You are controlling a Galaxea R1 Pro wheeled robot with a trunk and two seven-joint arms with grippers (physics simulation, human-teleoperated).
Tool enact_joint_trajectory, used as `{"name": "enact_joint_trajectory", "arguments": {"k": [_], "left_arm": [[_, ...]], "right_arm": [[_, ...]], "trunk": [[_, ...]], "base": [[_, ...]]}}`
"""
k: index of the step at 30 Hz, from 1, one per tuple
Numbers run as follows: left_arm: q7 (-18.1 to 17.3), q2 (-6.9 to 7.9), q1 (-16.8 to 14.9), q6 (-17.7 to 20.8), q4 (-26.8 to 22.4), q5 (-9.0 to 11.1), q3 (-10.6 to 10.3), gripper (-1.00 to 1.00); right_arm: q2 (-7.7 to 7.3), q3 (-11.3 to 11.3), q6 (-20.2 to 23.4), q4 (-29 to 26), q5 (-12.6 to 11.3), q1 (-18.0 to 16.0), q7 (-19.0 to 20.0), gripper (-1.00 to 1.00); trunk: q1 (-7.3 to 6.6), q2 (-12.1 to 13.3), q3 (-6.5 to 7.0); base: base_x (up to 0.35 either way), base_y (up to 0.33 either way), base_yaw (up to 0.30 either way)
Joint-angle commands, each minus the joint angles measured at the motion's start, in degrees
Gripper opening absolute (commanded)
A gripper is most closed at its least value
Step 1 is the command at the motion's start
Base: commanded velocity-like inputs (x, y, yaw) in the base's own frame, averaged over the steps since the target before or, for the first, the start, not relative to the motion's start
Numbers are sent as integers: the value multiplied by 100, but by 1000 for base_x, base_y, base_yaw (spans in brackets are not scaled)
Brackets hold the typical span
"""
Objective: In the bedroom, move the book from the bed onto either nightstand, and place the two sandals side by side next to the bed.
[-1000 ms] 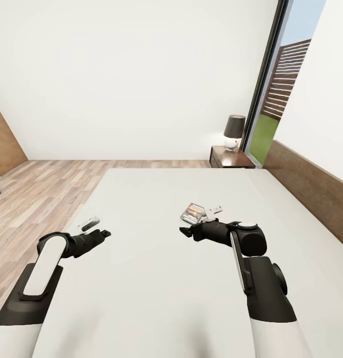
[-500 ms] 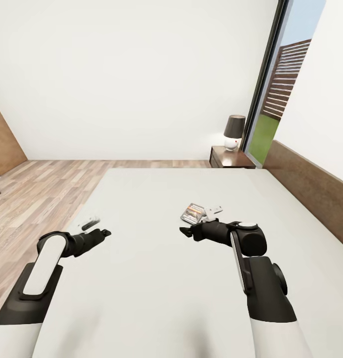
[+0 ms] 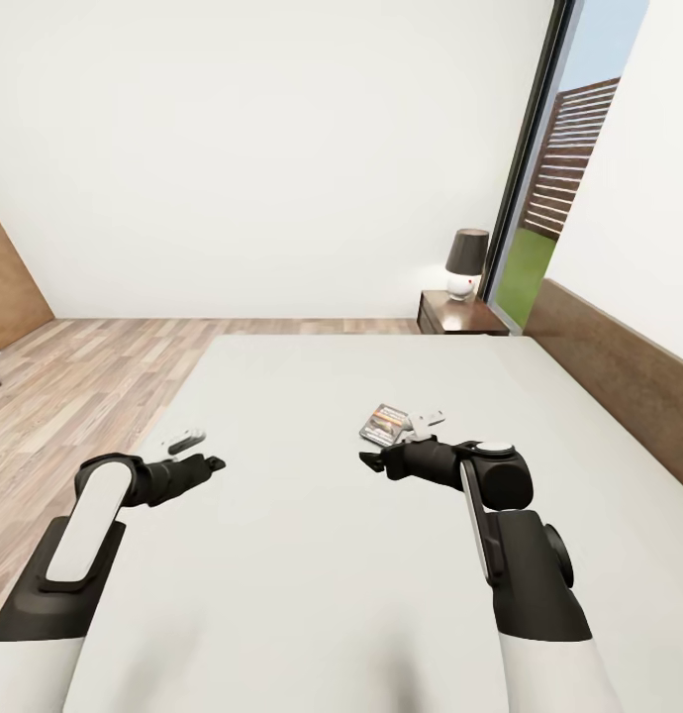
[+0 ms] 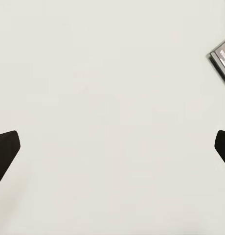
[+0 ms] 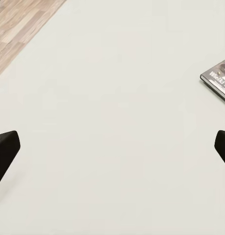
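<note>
Above the bed (image 3: 312, 555), both arms' jaws spread wide, empty, the right pair near the book (image 3: 385, 422).

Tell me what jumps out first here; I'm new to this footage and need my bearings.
A big pale bed takes up most of the head view, with both arms reaching over it. A small book lies on it just beyond the open right gripper; the left gripper is open too. Past the far corner, a lamp stands on a dark nightstand beside a tall window.
</note>
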Motion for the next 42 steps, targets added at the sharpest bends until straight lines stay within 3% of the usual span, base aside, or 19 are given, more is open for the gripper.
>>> {"name": "enact_joint_trajectory", "arguments": {"k": [1, 10, 29, 34, 35, 41, 42], "left_arm": [[62, -4, -6, 21, -15, 58, -1, 100], [58, -17, -11, 42, -63, 64, -5, 100], [81, 12, -4, 48, -3, -32, -24, 100], [83, 36, -5, 48, 124, -32, -4, 100], [84, 48, -11, 45, 377, -30, 1, 100], [72, 51, -13, 26, 589, -33, 3, 100], [69, 52, -13, 18, 642, -34, 3, 100]], "right_arm": [[3, -4, 22, -6, 59, -5, 52, 100], [3, -5, 31, -2, 58, -6, 52, 100], [3, -4, 30, 10, 64, -30, 30, 100], [3, -19, 33, 645, 72, -327, -411, 100], [3, -185, -9, 1432, -7, -716, -1140, 100], [3, -464, -128, 2163, -231, -1036, -1418, 100], [3, -507, -201, 2538, -273, -1208, -1478, 100]], "trunk": [[23, -45, -24], [45, -86, -42], [-373, 676, 299], [-482, 877, 389], [-504, 917, 406], [-636, 1158, 514], [-658, 1198, 532]], "base": [[0, 0, 0], [0, 0, 0], [0, 0, 0], [0, 0, -147], [0, 0, -57], [0, 0, -26], [0, 0, -9]]}}
